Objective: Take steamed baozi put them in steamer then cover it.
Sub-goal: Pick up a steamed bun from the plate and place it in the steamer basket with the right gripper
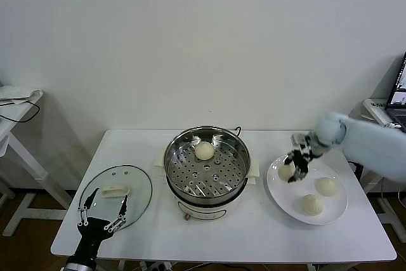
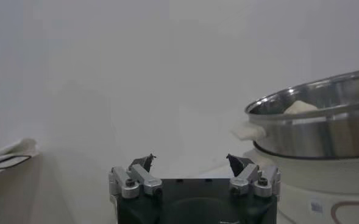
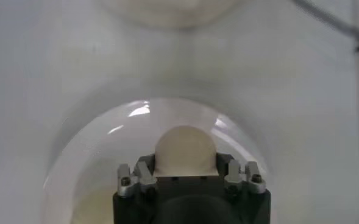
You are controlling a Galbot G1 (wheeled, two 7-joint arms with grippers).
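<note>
1 baozi sits between the right gripper's closed jaws just above the plate, 2 more on it. 1 bun lies in the steamer. The cover rests ahead of the left gripper's wide-open, empty jaws on the bench.

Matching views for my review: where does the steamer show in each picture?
Head view: the steamer stands mid-table, between the glass lid and the white plate.
Left wrist view: its steel rim at the right edge.
Right wrist view: its pale base at the top edge.
Shared landmark: the bun inside the steamer.
</note>
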